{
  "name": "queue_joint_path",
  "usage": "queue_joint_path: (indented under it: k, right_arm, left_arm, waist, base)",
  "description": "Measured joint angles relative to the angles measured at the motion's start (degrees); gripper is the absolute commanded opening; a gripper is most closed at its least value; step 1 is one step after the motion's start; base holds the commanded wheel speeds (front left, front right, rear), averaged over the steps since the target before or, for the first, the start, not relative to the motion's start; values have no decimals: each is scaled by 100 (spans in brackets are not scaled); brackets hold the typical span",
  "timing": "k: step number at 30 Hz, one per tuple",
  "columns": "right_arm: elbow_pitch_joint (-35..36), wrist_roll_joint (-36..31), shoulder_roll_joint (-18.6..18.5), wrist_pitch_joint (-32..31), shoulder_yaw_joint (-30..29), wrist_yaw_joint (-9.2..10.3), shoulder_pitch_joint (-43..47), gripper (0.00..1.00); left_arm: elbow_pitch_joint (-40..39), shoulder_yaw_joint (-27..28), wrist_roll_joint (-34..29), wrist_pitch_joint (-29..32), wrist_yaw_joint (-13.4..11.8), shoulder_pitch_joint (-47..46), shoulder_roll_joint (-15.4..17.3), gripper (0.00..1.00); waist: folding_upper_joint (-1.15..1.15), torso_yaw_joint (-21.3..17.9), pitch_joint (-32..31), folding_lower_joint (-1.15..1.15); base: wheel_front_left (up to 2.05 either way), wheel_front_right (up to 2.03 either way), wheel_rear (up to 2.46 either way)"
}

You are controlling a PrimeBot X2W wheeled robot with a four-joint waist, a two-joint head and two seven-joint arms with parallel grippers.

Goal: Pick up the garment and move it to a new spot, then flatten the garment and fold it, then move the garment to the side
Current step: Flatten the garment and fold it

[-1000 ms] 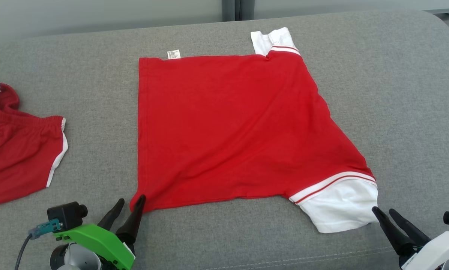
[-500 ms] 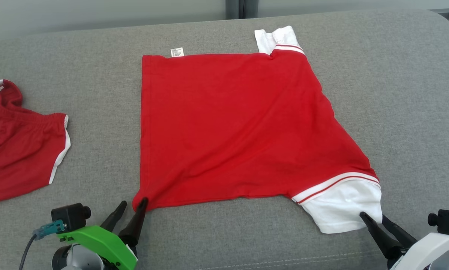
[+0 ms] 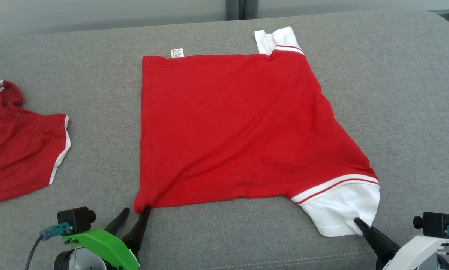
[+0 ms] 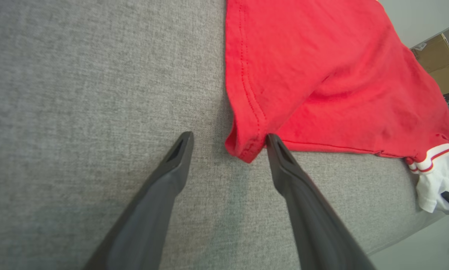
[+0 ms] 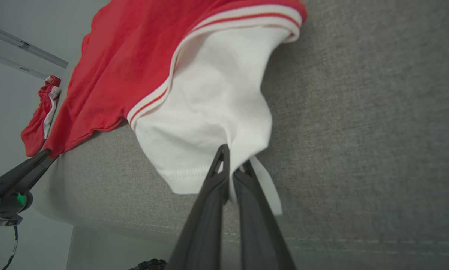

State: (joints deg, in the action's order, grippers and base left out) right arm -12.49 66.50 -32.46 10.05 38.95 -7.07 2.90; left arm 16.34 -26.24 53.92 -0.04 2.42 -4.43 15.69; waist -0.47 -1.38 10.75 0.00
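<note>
- Garment (image 3: 228, 123) — red shirt, spread flat at the middle of the grey cushion (image 3: 397, 93); white sleeve (image 3: 340, 210) at its 4 o'clock, hem corner (image 3: 141, 202) at its 7 o'clock.
- Change — right gripper (image 3: 357, 222), open and just off the sleeve a second ago, now pinches the sleeve's edge, jaws closed tight on white cloth.
- Left gripper (image 3: 136, 208) — unchanged: jaws at full spread, holding nothing. The hem corner lies between the fingers, touching one fingertip.
- Meaning, as a judgement: one of two holds for the fold is taken; the left pinch remains.
- Red shorts (image 3: 18, 150) — at 9 o'clock, well apart.
</note>
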Motion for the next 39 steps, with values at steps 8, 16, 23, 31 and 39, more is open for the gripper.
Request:
queue_joint_path:
  k: [8,16,23,31,39]
  right_arm:
    - [1,45,11,0,37,1,-11,0]
    - [2,91,10,2,75,1,-66,0]
    - [177,446,175,112,4,1,-129,0]
    - [583,1033,271,253,-266,1,-131,0]
    - [669,1254,188,253,-287,1,-116,0]
  left_arm:
    - [5,-31,-18,56,0,-8,-1,47]
    - [12,-37,-18,49,8,-24,-3,0]
    - [-125,24,-56,-141,68,-156,-4,0]
    - [-296,36,-203,-361,159,-261,57,0]
    - [-192,-187,-537,-297,159,-249,290,0]
  waist:
    - [0,-37,2,0]
    - [0,-56,-11,0]
    - [0,-41,-36,0]
    - [0,-23,-79,0]
    - [0,-17,-122,0]
  base:
    - [0,0,0]
    - [0,0,0]
    - [0,0,0]
    - [0,0,0]
    - [0,0,0]
